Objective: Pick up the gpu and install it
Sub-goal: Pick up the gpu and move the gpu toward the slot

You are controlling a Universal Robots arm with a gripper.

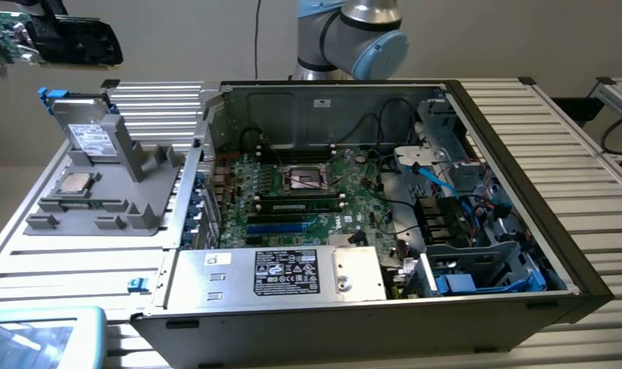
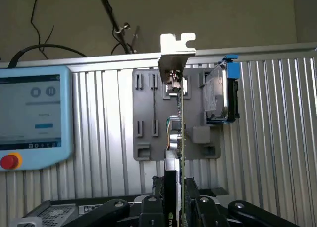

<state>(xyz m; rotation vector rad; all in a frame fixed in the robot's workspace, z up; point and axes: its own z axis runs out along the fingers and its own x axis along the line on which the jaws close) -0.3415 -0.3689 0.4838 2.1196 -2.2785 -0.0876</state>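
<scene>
The jaws pinch the gpu (image 2: 180, 108) near the middle of its upper long edge, pressed on its two flat faces, so in the wrist view the card shows edge-on. Its long axis runs level, at right angles to the way the jaws point, and the silver bracket (image 2: 177, 44) is at the far end, away from the grip.

In the exterior view the gpu is in the air, at about 10 o'clock from the open case (image 1: 516, 165) and well apart from it. It touches nothing except the jaws. Under it, on the worktop (image 1: 64, 261), stands the grey holder (image 1: 136, 192) with the drive (image 1: 90, 134) upright in it. The pendant (image 2: 29, 113) lies beside the holder.

The relation that matters is between the card and the board (image 1: 326, 192) inside the case. The blue slots (image 1: 280, 228) are at about 4 o'clock from the gpu, low in the case and near the power supply (image 1: 280, 273). I cannot tell from these views how the card's long axis lies against the slots.

My judgement is that the picking is done, and the card is not yet installed
</scene>
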